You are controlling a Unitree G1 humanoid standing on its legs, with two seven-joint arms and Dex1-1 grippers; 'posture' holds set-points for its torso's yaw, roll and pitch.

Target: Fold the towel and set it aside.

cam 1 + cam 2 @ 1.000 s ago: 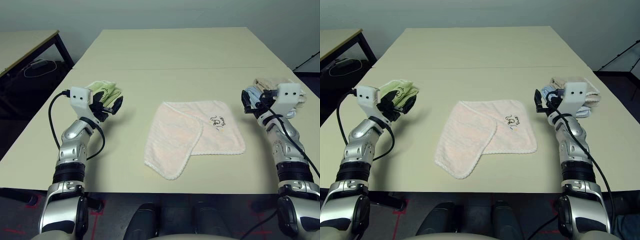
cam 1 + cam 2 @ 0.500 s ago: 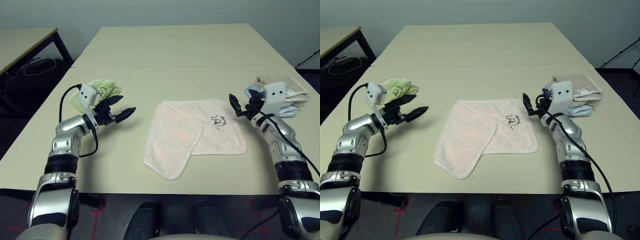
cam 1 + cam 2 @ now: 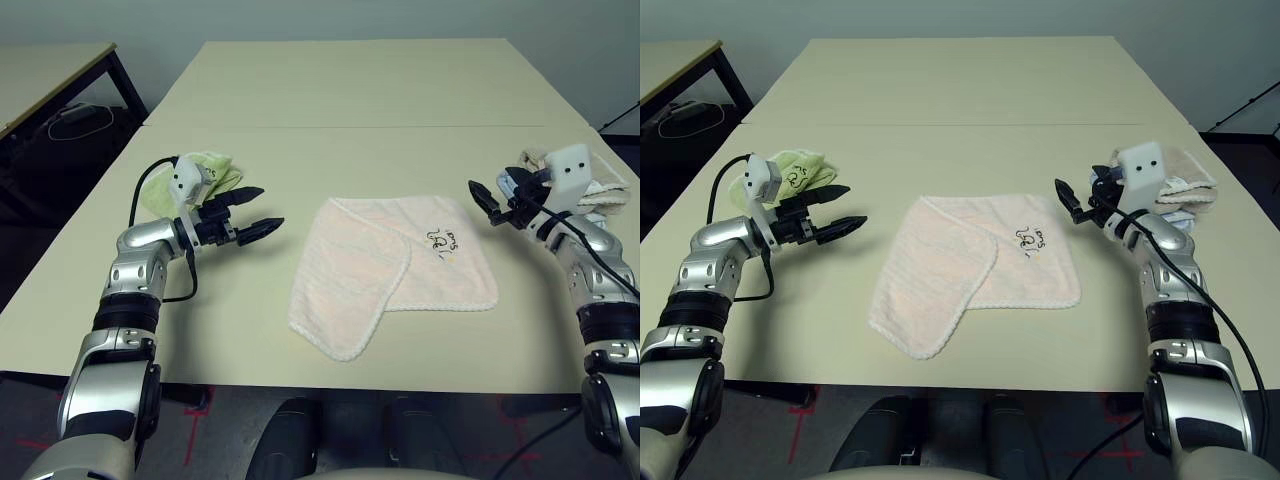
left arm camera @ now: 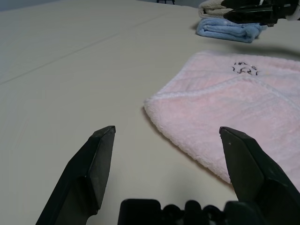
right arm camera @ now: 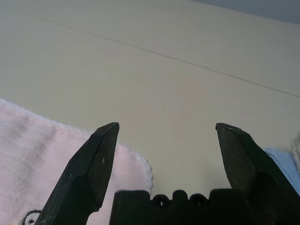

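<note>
The pale pink towel (image 3: 440,280) lies flat mid-table, its left part folded diagonally over itself, with dark script (image 3: 440,240) near the far right corner. My left gripper (image 3: 270,209) is open. It hovers just left of the towel's far left corner and points at it, apart from the cloth. In the left wrist view the left gripper (image 4: 166,132) frames that towel (image 4: 243,103) corner. My right gripper (image 3: 485,201) is open beside the far right corner. The right wrist view has the right gripper (image 5: 166,126) standing over the scalloped edge of the towel (image 5: 136,164).
A light green towel (image 3: 205,170) lies behind my left wrist. Folded beige (image 3: 1185,170) and blue (image 4: 227,29) towels are stacked at the right edge behind my right wrist. The table (image 3: 350,100) runs far back, with a seam across. Another table (image 3: 50,70) stands at far left.
Both arms have swung inward from the table's sides toward the towel's far corners. The left gripper now points at the towel. The towel has not moved.
</note>
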